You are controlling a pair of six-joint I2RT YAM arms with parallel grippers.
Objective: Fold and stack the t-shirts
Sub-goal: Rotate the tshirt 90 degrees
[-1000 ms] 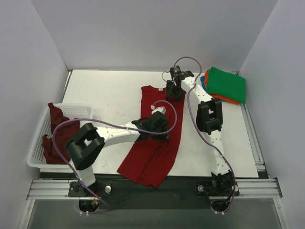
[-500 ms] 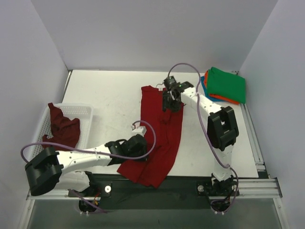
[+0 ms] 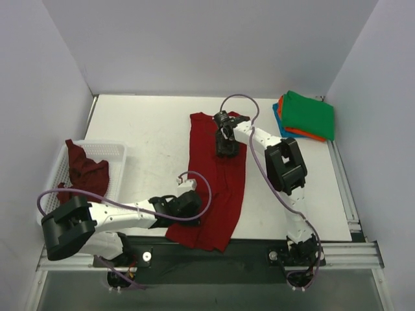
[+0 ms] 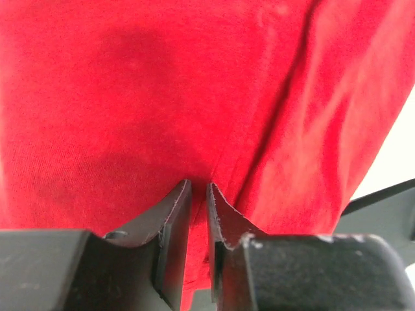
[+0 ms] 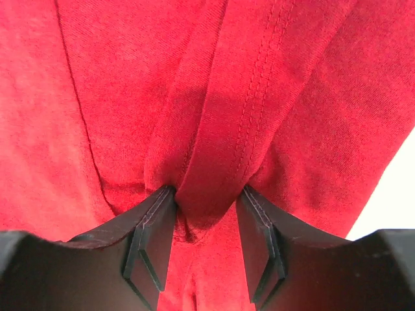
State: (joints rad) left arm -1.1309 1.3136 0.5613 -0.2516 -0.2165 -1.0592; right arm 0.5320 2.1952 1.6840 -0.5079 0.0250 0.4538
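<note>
Left end effector (image 4: 198, 189) pinched narrow, right end effector (image 5: 206, 192) clamped wider

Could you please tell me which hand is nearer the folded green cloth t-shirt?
Right. The right hand pinches the bright red cloth t-shirt near its middle, left of the folded green cloth t-shirt; the left hand grips its near part, farther away.

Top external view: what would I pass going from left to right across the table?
A white mesh basket holding a maroon t-shirt → red t-shirt, spread out → stack of folded t-shirts, green on top.
</note>
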